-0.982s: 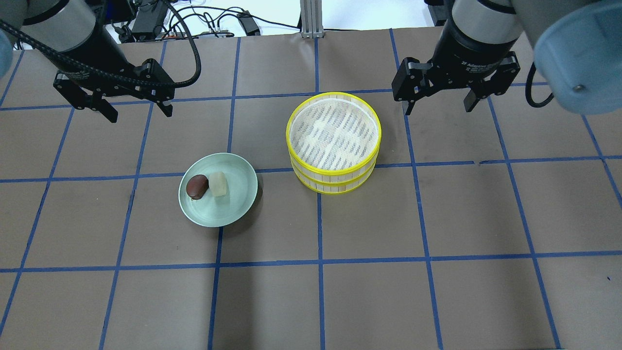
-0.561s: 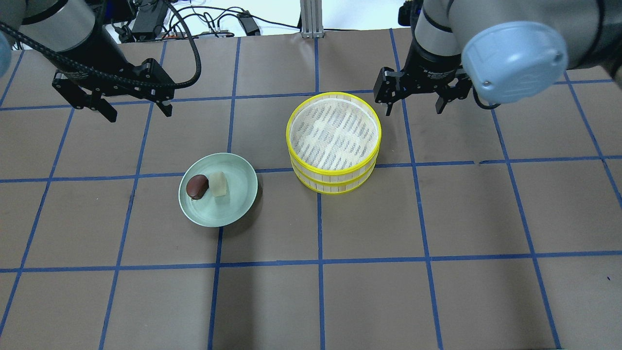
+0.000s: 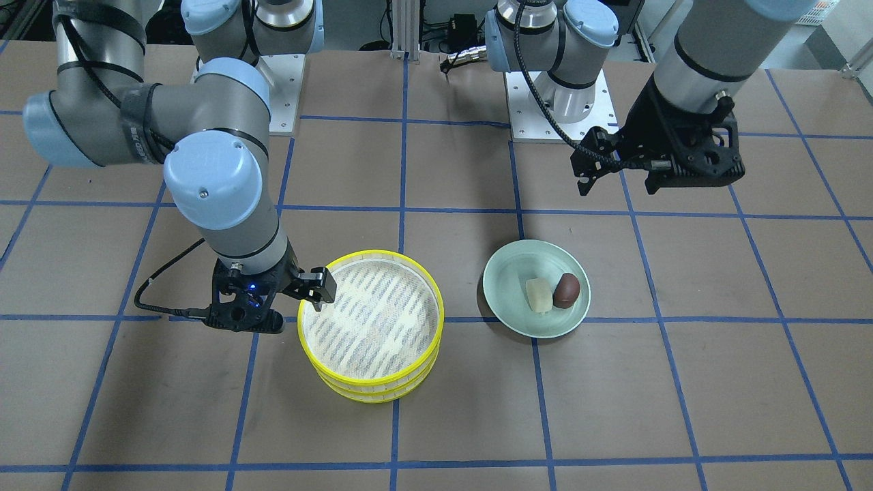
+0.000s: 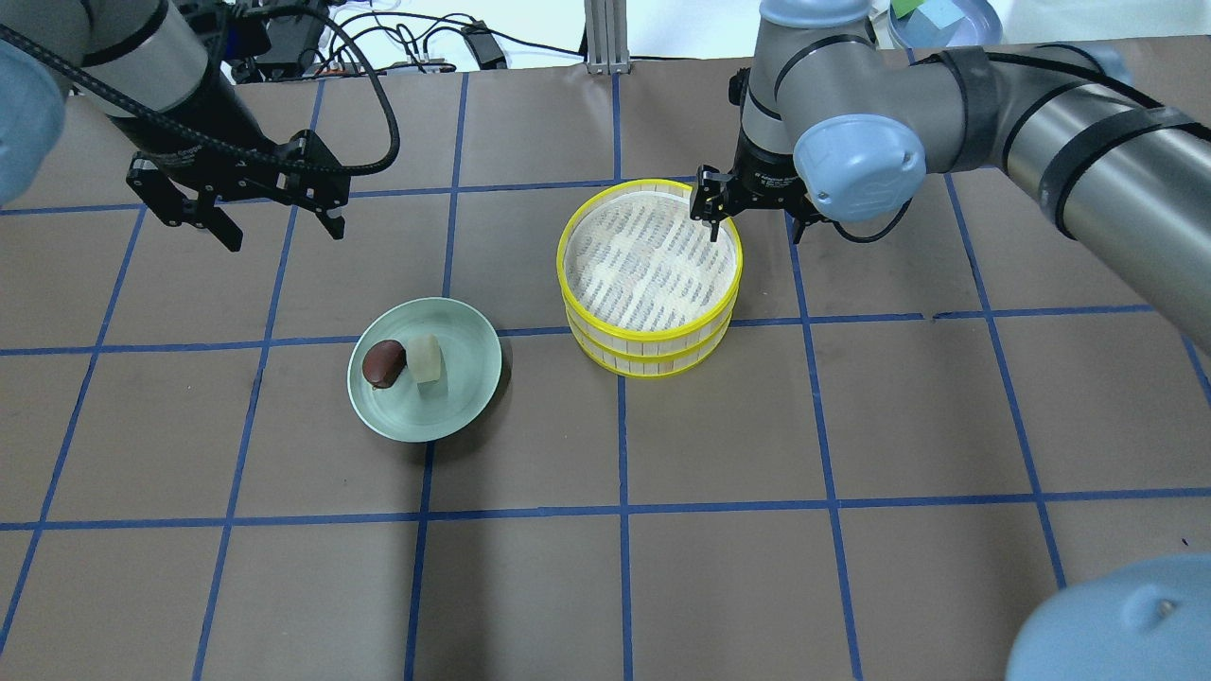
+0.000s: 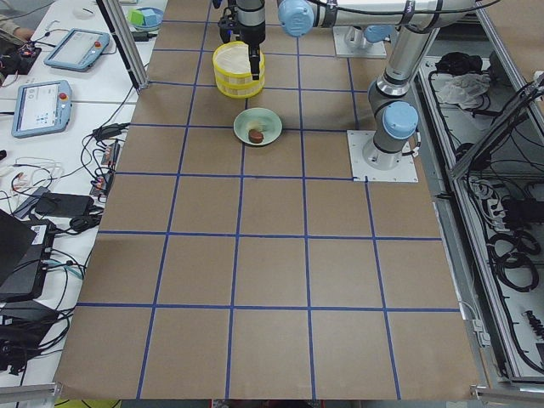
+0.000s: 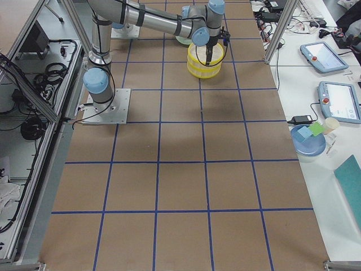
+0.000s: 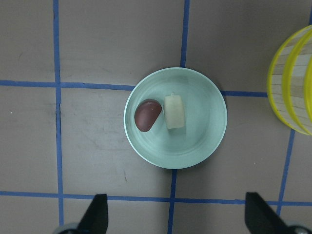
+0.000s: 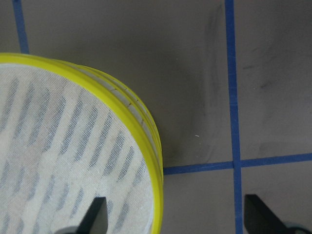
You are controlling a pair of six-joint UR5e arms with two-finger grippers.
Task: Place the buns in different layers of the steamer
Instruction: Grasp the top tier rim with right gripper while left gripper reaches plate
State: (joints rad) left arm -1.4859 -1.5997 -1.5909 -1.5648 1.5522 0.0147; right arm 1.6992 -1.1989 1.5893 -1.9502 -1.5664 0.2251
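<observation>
Two steamer layers (image 4: 653, 333) with yellow rims stand stacked mid-table, the top mesh bare; they also show in the front view (image 3: 372, 382) and the right wrist view (image 8: 155, 161). The reddish-brown bun (image 4: 383, 363) and the cream bun (image 4: 425, 358) lie side by side on a pale green plate (image 4: 430, 416) to the stack's left, and both show in the left wrist view (image 7: 147, 115) (image 7: 175, 111). My right gripper (image 4: 757, 230) is open and straddles the top layer's right rim, one finger over the mesh, one outside. My left gripper (image 4: 284, 232) is open and empty, high behind the plate.
The brown table has a grid of blue tape lines. An aluminium post (image 4: 605, 38) and cables lie at the far edge. The arm base plates (image 3: 556, 102) sit on the robot's side. A side table with tablets (image 6: 321, 56) runs along the far edge.
My right gripper has moved left and down from beside the steamer until it straddles the top layer's rim. My left gripper has shifted slightly to the right. Buns and steamer have not moved.
</observation>
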